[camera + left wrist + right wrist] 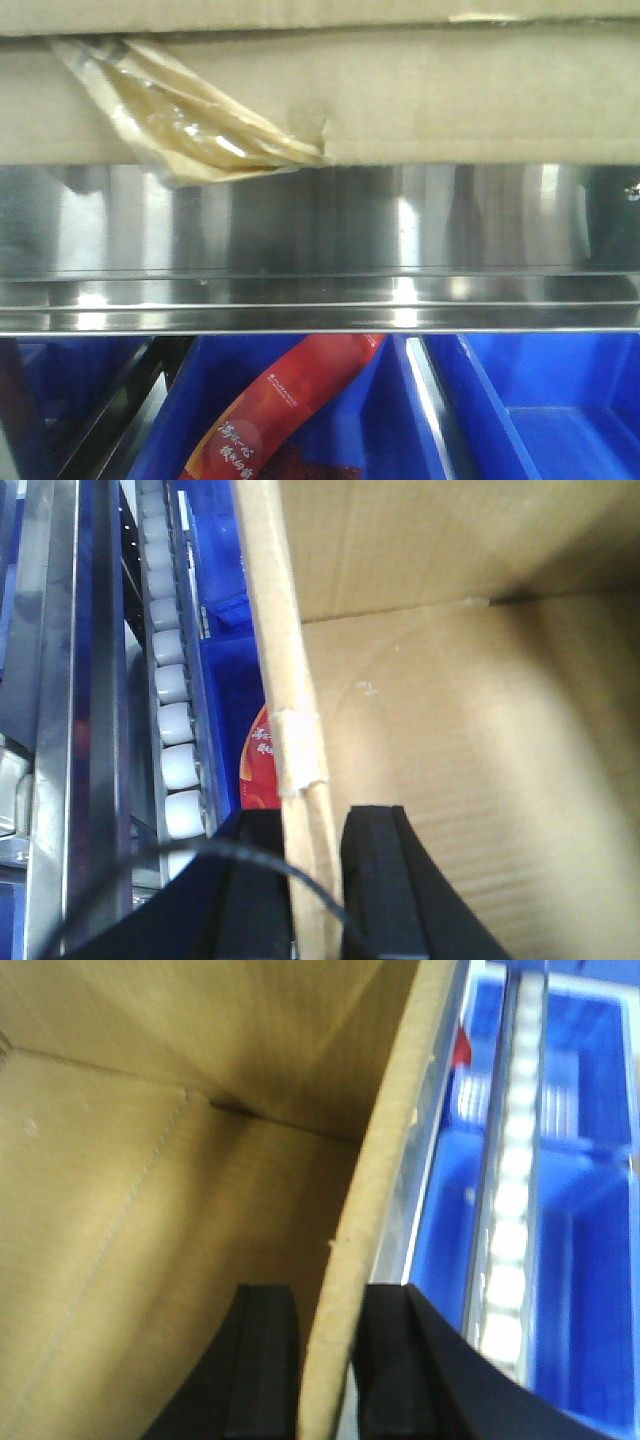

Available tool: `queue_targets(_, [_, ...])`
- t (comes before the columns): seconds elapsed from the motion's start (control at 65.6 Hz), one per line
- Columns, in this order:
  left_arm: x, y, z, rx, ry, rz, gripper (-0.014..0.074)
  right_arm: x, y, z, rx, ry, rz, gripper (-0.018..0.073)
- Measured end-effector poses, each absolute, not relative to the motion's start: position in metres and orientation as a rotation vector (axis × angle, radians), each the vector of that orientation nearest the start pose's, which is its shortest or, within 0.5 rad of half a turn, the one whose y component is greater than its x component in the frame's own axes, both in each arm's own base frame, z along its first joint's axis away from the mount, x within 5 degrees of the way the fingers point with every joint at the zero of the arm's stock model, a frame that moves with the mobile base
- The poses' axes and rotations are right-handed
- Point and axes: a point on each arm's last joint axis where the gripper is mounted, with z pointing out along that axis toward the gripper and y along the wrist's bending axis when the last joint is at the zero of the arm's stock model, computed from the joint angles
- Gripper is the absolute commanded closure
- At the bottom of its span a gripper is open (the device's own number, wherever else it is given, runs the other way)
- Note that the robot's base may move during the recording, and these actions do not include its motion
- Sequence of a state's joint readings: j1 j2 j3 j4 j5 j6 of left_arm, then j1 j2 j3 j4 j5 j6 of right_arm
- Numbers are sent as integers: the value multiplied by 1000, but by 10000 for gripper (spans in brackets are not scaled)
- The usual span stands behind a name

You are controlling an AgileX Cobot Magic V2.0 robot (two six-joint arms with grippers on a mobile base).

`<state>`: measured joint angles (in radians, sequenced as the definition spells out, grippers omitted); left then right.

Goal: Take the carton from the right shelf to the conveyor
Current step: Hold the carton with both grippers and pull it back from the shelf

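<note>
The carton (450,100) is a wide brown cardboard box filling the top of the front view, with a ragged wad of yellowish tape (190,125) at its left. It rests on the right shelf, just above the shelf's shiny steel front rail (320,250). In the left wrist view my left gripper (315,818) is shut on the carton's (480,760) upright side wall, one black finger (385,880) inside the box. My right gripper (328,1295) is likewise shut on the opposite wall of the carton (150,1210). The conveyor is out of view.
Below the rail stand bright blue bins (560,400), and a red snack packet (285,405) lies in the middle one. Rows of white rollers (175,720) (510,1220) run along the steel racking beside the carton's walls, next to more blue bins (590,1210).
</note>
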<state>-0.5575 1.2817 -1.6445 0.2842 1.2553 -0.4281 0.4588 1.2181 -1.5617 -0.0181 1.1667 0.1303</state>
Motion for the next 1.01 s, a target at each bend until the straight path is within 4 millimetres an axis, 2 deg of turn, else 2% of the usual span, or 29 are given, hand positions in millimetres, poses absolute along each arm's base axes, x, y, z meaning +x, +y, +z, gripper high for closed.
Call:
queue_targets(0.427, [212, -102, 474, 126, 2294, -121, 605, 207, 101, 472, -367, 2195, 303, 627])
queue_targets(1.007, [211, -100, 476, 125, 2284, -117, 605, 208, 101, 472, -369, 2181, 301, 627])
